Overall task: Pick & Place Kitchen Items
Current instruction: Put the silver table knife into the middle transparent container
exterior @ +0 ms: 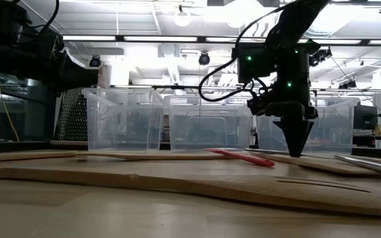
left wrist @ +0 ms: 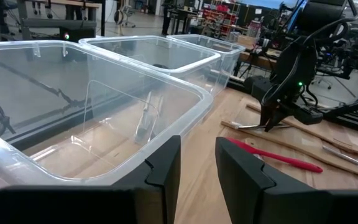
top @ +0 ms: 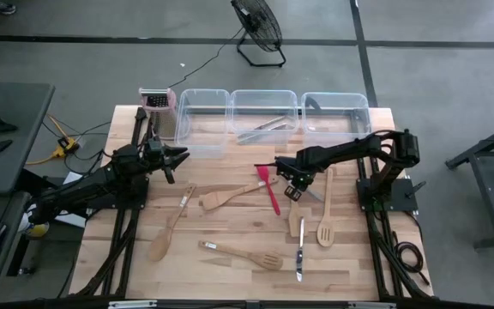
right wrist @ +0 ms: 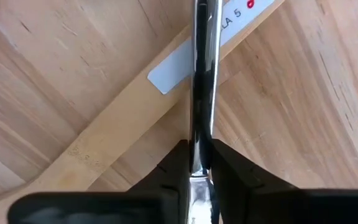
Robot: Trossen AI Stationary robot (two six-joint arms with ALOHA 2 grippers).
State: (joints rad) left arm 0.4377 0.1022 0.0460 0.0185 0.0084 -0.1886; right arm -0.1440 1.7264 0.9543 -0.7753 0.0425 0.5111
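Note:
Light wooden spoons and slotted spatulas [top: 230,196] lie scattered flat on the table, with a red spatula [top: 269,190] and a piece of metal cutlery [top: 299,254]. Silvery tongs [top: 265,127] lie in the middle clear tub. My right gripper [top: 293,185] points down among the utensils at the table's middle, shut on a slim silvery metal utensil [right wrist: 202,62]. My left gripper [top: 181,157] hovers open beside the left tub [left wrist: 104,106], touching nothing. My right gripper pinches the silvery utensil's narrow shaft [right wrist: 201,134] between its two fingers [right wrist: 178,167], coming from above and pointing down. The shaft runs on past the fingertips and crosses a wooden handle with a white label [right wrist: 173,68]. Whether it is lifted clear I cannot tell.
Three clear tubs [top: 335,110] stand in a row along the far edge, with a metal box grater [top: 156,105] to their left. A floor fan [top: 258,30] stands beyond the table. Bare wood shows at the near left corner [top: 114,266].

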